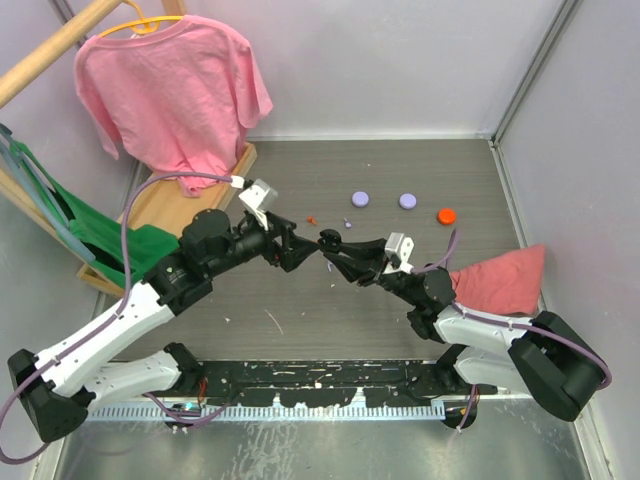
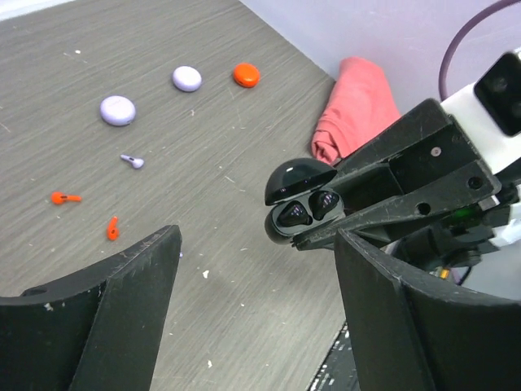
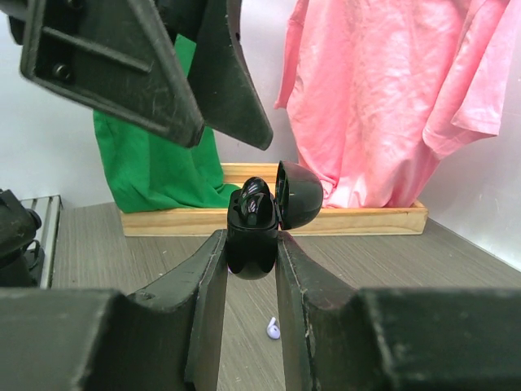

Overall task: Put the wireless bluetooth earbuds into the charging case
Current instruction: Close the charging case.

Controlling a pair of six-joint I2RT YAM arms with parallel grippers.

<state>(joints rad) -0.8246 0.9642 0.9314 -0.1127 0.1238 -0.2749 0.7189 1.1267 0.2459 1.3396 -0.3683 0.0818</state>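
My right gripper (image 3: 251, 244) is shut on the black charging case (image 3: 252, 240) and holds it above the table with its lid (image 3: 298, 195) open. In the left wrist view both black earbuds (image 2: 303, 209) sit side by side in the case (image 2: 281, 228), under the raised lid (image 2: 299, 177). My left gripper (image 2: 256, 301) is open and empty, a little to the left of the case; its fingers (image 3: 163, 73) show at the top of the right wrist view. In the top view the two grippers meet at mid-table, around the case (image 1: 328, 241).
Two lilac discs (image 1: 359, 199) (image 1: 407, 201) and an orange disc (image 1: 446, 215) lie at the back. Small orange earbuds (image 2: 65, 197) and a lilac earbud (image 2: 133, 161) lie on the table. A pink cloth (image 1: 500, 278) lies right. A wooden rack (image 1: 175, 205) with pink and green shirts stands left.
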